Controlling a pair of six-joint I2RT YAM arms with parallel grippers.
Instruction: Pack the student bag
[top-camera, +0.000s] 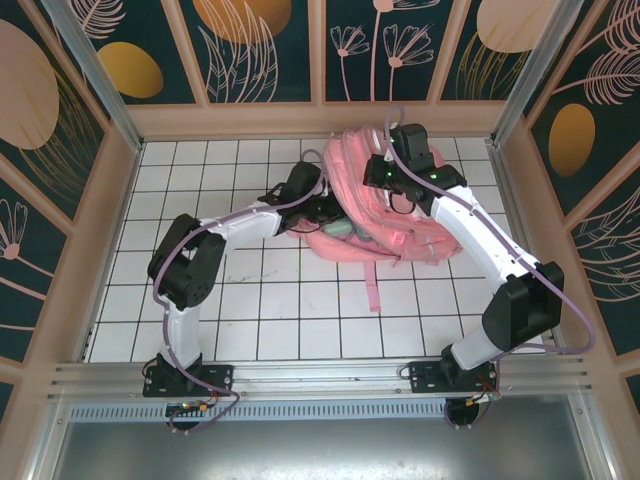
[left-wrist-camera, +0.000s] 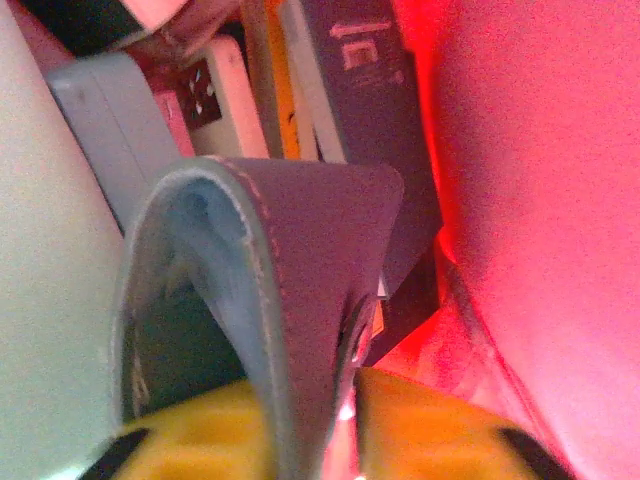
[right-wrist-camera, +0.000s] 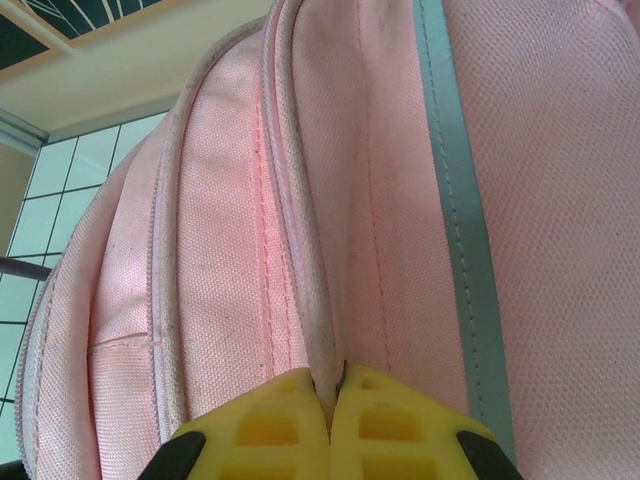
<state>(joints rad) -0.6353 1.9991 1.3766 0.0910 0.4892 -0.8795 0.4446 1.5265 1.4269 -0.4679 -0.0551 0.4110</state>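
The student bag (top-camera: 395, 215) is a big pink backpack lying at the back middle of the tiled table, its opening facing left. My left gripper (top-camera: 326, 207) reaches into that opening. In the left wrist view its yellow fingers (left-wrist-camera: 440, 430) are slightly open around a grey-blue stitched pouch (left-wrist-camera: 300, 260) inside the red-lit bag (left-wrist-camera: 540, 200). My right gripper (top-camera: 386, 176) sits on top of the bag. In the right wrist view it (right-wrist-camera: 333, 385) is shut on a seam fold of the pink fabric (right-wrist-camera: 220, 230), beside the pale reflective stripe (right-wrist-camera: 455, 200).
Inside the bag stand a dark grey book (left-wrist-camera: 375, 120), a white device with buttons (left-wrist-camera: 215, 95) and a pale green object (left-wrist-camera: 50, 300). A pink strap (top-camera: 372, 285) trails toward the near side. Wooden walls (top-camera: 110, 200) enclose the table.
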